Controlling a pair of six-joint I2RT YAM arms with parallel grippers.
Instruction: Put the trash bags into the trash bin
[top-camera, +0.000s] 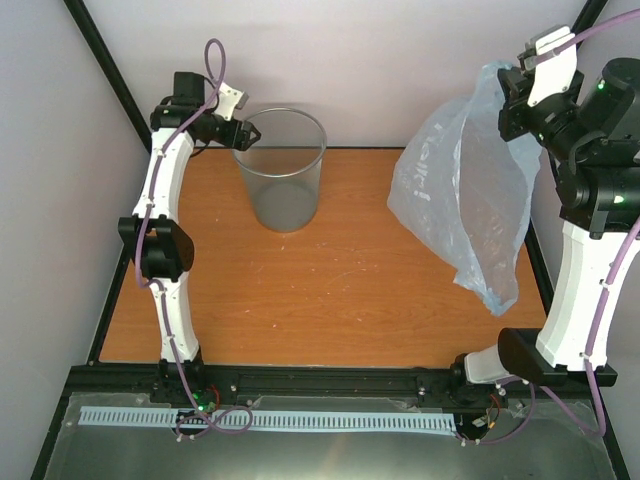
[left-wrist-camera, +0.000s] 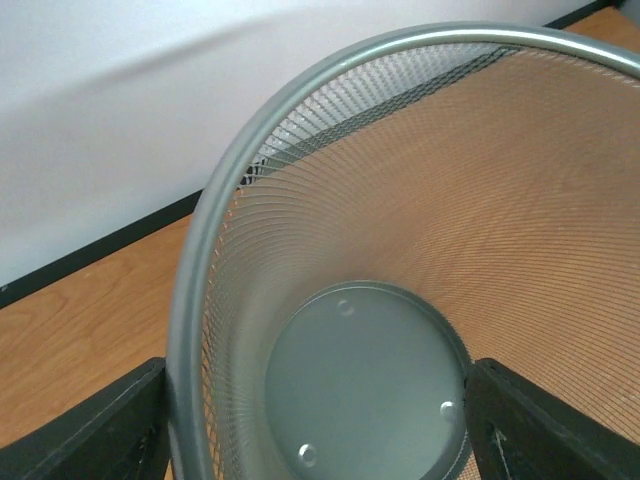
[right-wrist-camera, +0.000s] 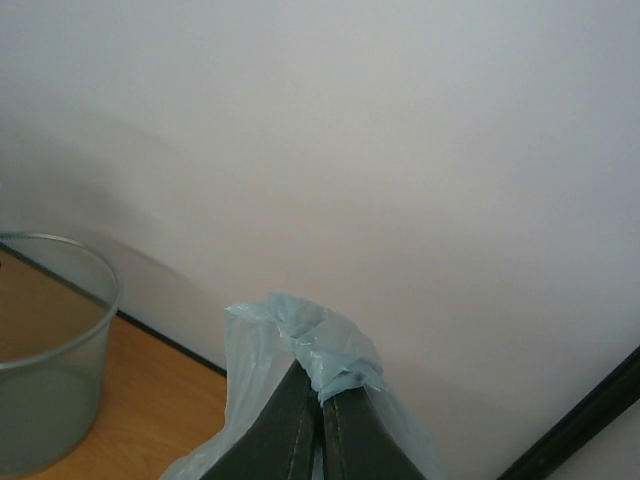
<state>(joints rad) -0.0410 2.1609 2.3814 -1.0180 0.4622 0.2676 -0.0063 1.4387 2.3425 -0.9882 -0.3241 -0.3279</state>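
While R gripper (right-wrist-camera: 322, 400) is holding trash bag (top-camera: 465, 190) by its bunched neck, fingers closed on it, bag is hanging above right side of table (top-camera: 330, 290), well apart from trash bin (top-camera: 285, 195) at back left; L gripper (top-camera: 243, 131) is straddling bin rim, fingers spread, not clamping; bag looking light, limp, slippery; take by neck; counting 1 bag, 1 bin.
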